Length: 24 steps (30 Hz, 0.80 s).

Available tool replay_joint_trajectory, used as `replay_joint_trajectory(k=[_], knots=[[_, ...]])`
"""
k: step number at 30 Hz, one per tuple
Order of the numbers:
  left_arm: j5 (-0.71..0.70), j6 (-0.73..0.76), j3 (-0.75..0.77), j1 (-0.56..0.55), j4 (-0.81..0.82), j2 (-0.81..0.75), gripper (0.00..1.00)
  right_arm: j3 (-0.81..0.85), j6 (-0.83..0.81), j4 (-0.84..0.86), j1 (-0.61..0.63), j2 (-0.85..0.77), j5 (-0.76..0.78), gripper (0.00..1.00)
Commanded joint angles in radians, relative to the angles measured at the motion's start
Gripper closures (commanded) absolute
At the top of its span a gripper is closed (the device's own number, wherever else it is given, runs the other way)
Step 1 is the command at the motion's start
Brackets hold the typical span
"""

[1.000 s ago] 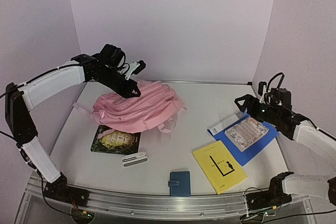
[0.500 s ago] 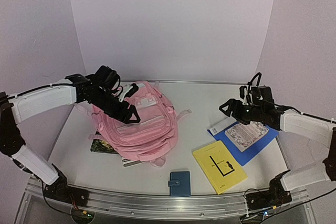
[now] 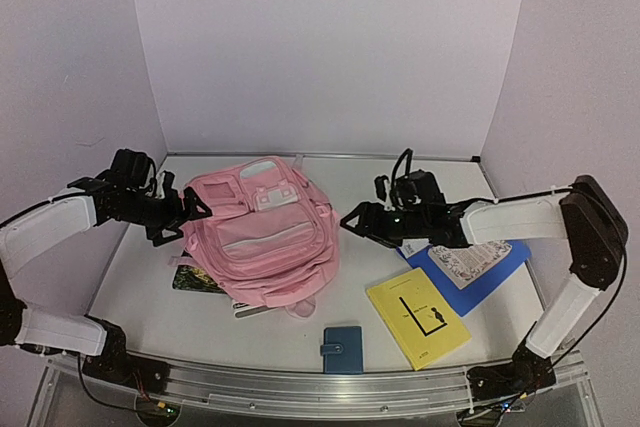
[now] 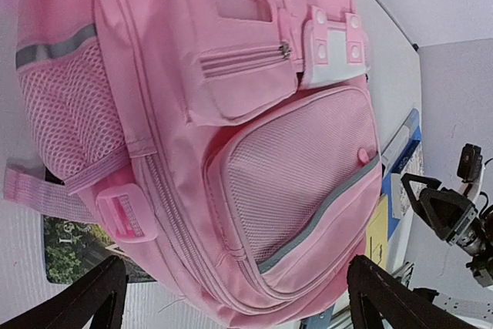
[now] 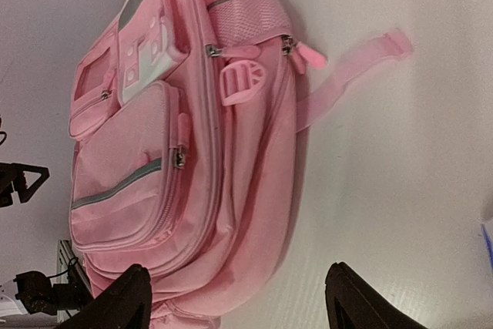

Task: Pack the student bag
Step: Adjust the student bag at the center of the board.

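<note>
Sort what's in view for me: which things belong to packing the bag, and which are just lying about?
In the job: student bag; left gripper and right gripper, both open beside it, holding nothing.
Lying loose, untouched, probably for packing: yellow book, blue wallet, patterned book on blue folder, green book partly under the bag.

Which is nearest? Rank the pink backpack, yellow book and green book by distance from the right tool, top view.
1. Pink backpack, just left of the right tool.
2. Yellow book, toward the near edge, on the right.
3. Green book, partly under the backpack's left side.
</note>
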Motion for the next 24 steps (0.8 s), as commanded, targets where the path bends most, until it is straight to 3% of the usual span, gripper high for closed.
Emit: replay_joint_trajectory(k=[1,8,19,24], knots=[[0.026,-0.088,-0.055,0.028,0.053,-0.019,0.0,0.096,0.074,0.094,0.067,0.135,-0.003,0.31],[-0.107,-0.093,-0.126,0.041,-0.002,-0.038,0.0,0.131,0.12,0.119,0.112,0.24,0.009,0.39],[-0.014,-0.236,-0.274,0.043,0.241,-0.016,0.14,0.1,0.214,0.242,0.114,0.282,-0.025,0.5],[0.007,-0.263,-0.307,0.044,0.322,0.008,0.2,0.108,0.251,0.288,0.114,0.281,-0.029,0.63]])
